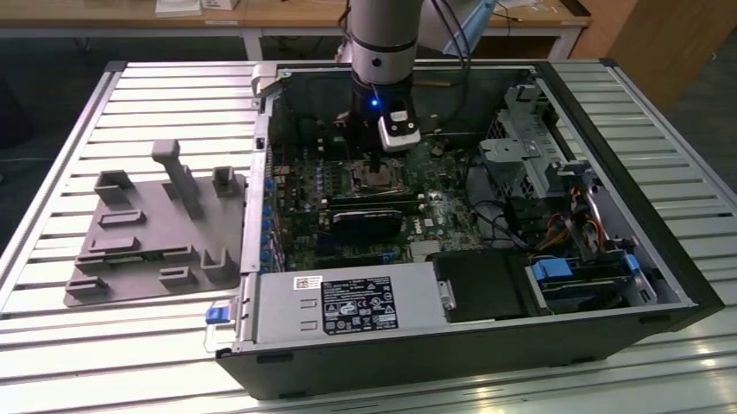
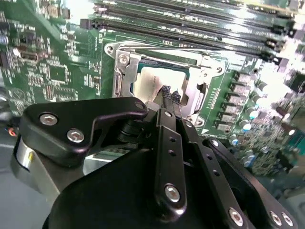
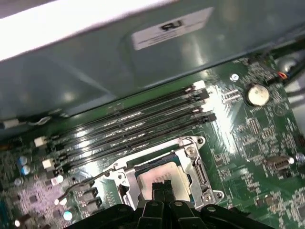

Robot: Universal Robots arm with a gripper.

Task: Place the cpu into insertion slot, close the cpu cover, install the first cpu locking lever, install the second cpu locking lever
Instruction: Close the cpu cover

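Exterior view: an open computer case (image 1: pixel 674 293) lies on a slatted metal table (image 1: pixel 69 362) with its green motherboard (image 1: pixel 450 216) facing up. The arm stands at twelve o'clock. Its gripper (image 1: pixel 371 164) hangs directly over the insertion slot (image 1: pixel 375 179), which sits in the far half of the board. At six o'clock from the slot lies a black card (image 1: pixel 368 222). Further along that line, at the case's near edge, is the silver power supply (image 1: pixel 334 306). At nine o'clock from the case, on the exterior view's left, a grey moulded fixture (image 1: pixel 138 250) rests on the table, well apart from the gripper.

Second wrist view: the jaws are pressed together with nothing pinched between them. The dark fingertips (image 2: pixel 165 90) sit over the silver-grey top of the cpu (image 2: pixel 148 78); whether they touch it or hover just above I cannot tell. The cpu lies in the slot, and the cpu cover (image 2: pixel 125 71) lies flat around it, its square opening framing the chip. Long black memory slots (image 2: pixel 190 24) run just beside the cover.

First wrist view: the closed fingers meet over the cpu's near edge. A thin metal locking lever (image 3: pixel 81 187) reaches out from a corner of the socket over the board; I cannot tell whether it is latched. A round coin battery (image 3: pixel 257 94) sits apart from the socket, near the case wall (image 3: pixel 95 71).
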